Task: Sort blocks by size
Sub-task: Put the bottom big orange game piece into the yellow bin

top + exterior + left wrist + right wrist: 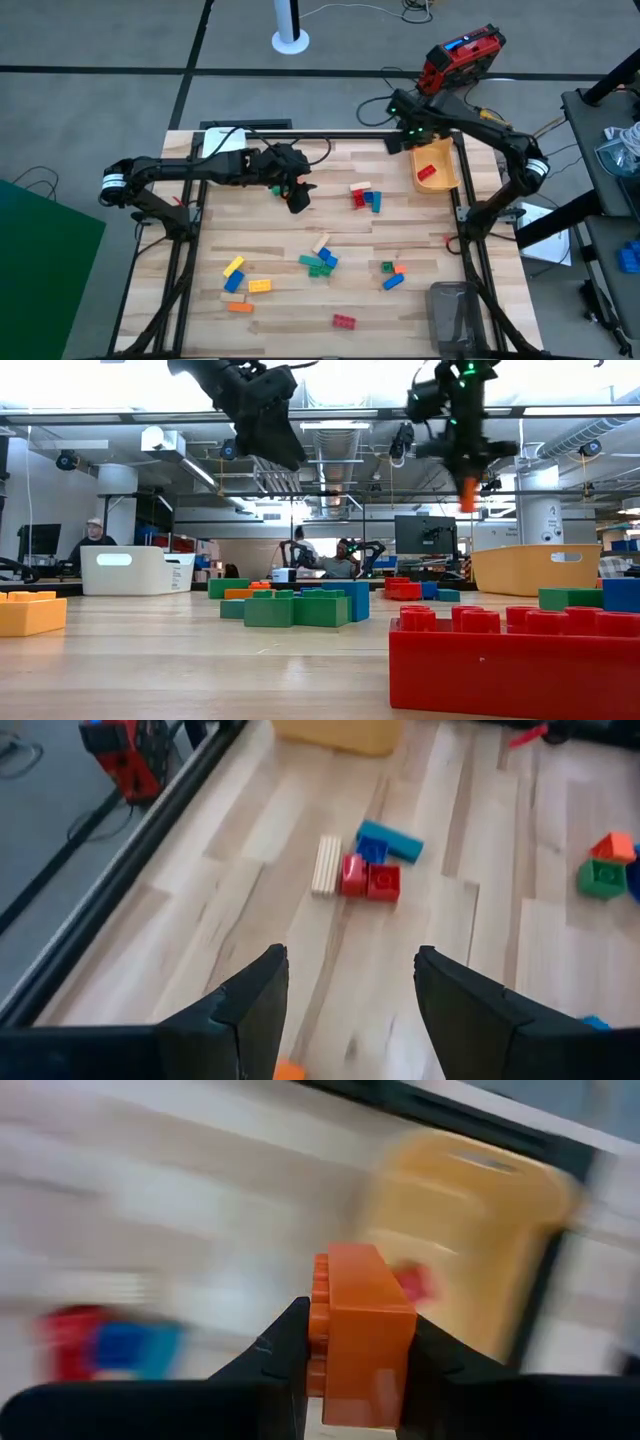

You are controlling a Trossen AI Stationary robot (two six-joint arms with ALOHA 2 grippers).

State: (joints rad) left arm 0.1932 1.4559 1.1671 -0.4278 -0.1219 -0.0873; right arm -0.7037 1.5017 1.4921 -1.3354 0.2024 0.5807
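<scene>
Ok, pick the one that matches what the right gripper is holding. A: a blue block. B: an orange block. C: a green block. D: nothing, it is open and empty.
B: in the right wrist view the right gripper is shut on an orange block, and the low view shows that block hanging from the gripper well above the table.

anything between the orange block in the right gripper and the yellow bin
Nothing visible does. The right gripper holds the orange block up in the air near the yellow bin, whose top is open. Inside lies only a red block.
</scene>
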